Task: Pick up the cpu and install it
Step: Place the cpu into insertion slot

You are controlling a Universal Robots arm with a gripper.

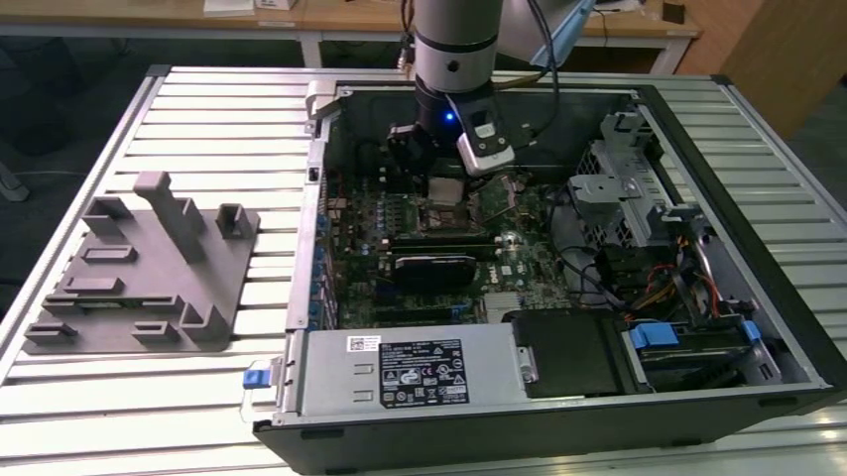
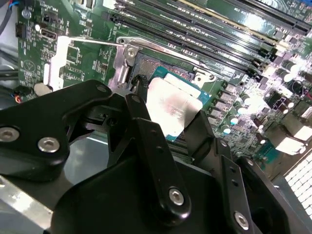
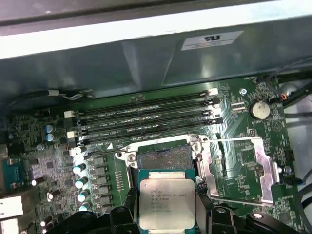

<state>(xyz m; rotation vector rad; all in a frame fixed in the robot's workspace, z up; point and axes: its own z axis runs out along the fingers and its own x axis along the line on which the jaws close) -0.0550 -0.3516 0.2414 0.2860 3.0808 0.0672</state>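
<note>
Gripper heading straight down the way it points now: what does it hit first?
Probably the open black-framed square socket on the green motherboard. The gripper, shut on the silvery square cpu, hangs over it, so the chip would touch first. The gap is hard to judge.

Even room light; open black computer case [image 1: 530,436] dim inside. Glare whitens silvery square cpu [image 2: 173,107] in second wrist view.
</note>
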